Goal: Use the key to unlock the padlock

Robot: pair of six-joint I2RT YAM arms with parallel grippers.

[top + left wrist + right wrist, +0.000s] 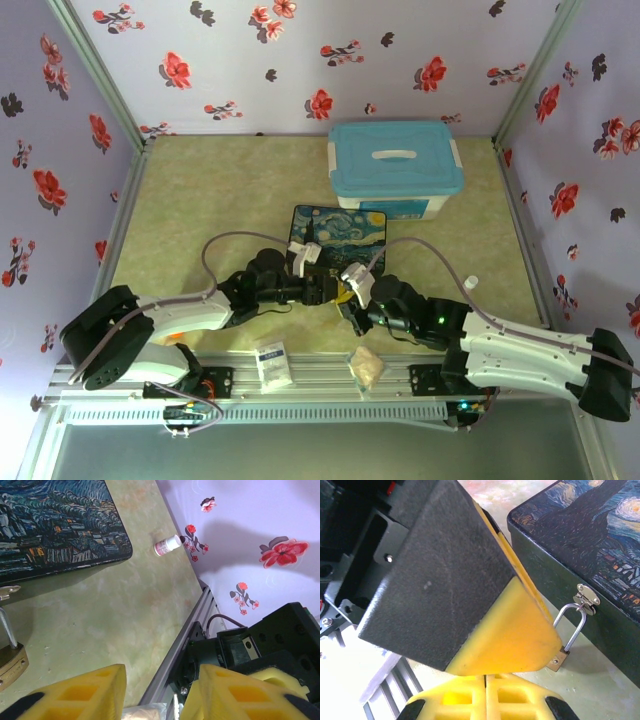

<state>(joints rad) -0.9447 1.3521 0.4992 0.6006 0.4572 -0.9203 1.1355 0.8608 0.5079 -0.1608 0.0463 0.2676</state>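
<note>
Against the front wall of the starry-night box [580, 545], the padlock [559, 657] hung by its silver shackle [572, 625] from the hasp [585, 597], its brass body down by the green table [100, 625]. The left gripper [160, 692] stood about half open, with the padlock outside its gap, beside one finger. The right gripper [486, 692] had its yellow pads pressed together; whether anything lay between them could not be told.

Black-and-white arms [190, 318] with grey cables [215, 250] end in yellow honeycombed fingers [80, 692].
</note>
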